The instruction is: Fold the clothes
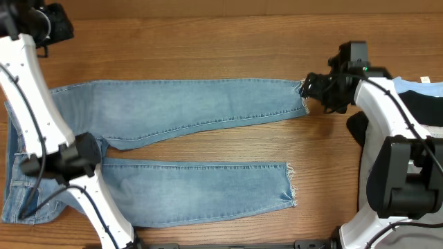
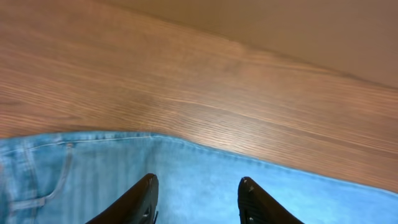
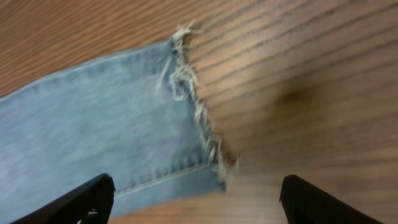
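**Two open grippers at opposite ends of a pair of jeans laid flat**

The left gripper (image 2: 198, 184) has its two dark fingers partly apart and holds nothing; blue denim shows in the gap between them. It sits high over the waist end of the jeans (image 1: 194, 111), near the cloth's far edge, with seam stitching just to one side.

The right gripper (image 3: 198, 184) is spread wide and also empty. It hovers over the frayed hem (image 3: 198, 118) of the leg lying farther from the robot, where loose white threads trail onto the wooden table (image 1: 208, 41).

The jeans lie lengthwise across the table, waist to the robot's left. The two legs run rightward and are splayed apart.

Denim like this is probably limp but fairly heavy. It should drape and drag rather than hold a shape, and is likely to grip the wood more than slide on it. The thick waistband and the stitched hem above the fringe look like the firmest places to pinch.

The left arm reaches high across the waist end. The right arm stretches inward from the right edge, beside a black garment (image 1: 423, 107) and a pale-blue top (image 1: 419, 86).
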